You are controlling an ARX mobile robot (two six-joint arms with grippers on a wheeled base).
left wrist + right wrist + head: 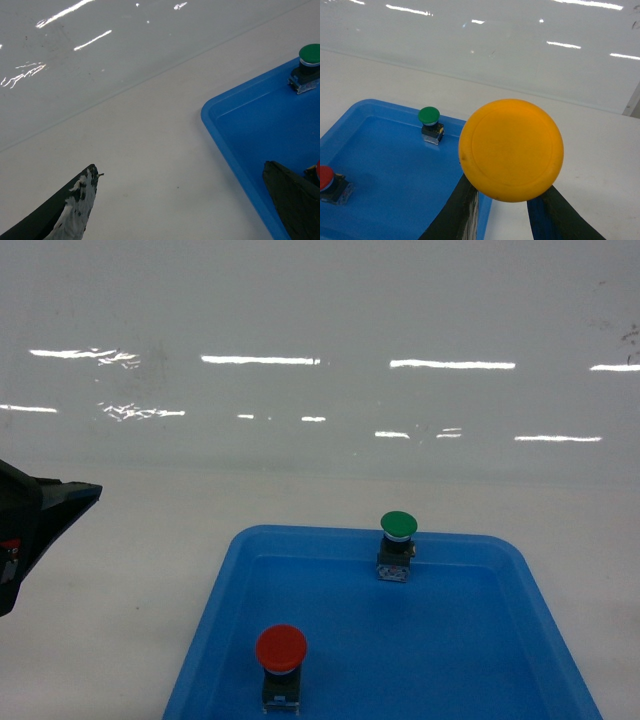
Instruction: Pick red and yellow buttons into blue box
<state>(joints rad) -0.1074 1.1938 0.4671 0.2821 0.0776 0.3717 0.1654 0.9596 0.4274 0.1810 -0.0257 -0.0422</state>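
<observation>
My right tool (507,212) is clamped on the yellow button (511,149), its cap filling the wrist view between both fingers, held above the tray's (520,640) right rim. My left tool (185,205) is spread wide and holds nothing; one finger (70,212) is over the bench (120,620), the other over the tray's left edge. The red button (281,647) stands upright in the tray's near left part. A green button (397,525) stands at the far rim. The tray is the blue box.
</observation>
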